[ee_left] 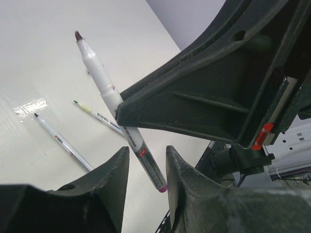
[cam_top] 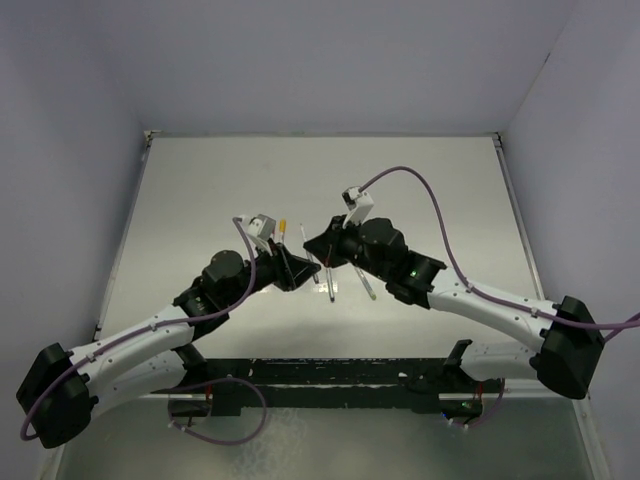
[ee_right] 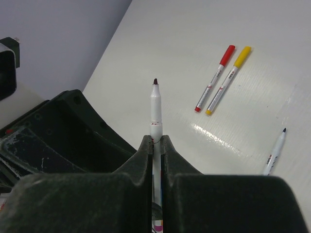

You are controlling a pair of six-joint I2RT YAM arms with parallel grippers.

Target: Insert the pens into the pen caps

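Note:
My right gripper is shut on a white pen whose uncapped dark purple tip points up and away. In the left wrist view the same pen slants down so that its purple rear end lies between the fingers of my left gripper, which is open and holds nothing. The two grippers meet at the table's middle. A red-capped pen and a yellow-capped pen lie side by side. A green-tipped pen and a dark-tipped pen lie uncapped. No loose caps show.
The white table is walled at the back and sides. A yellow-capped pen lies just beyond the left gripper. Loose pens lie under and near the right gripper. A black rail runs along the near edge.

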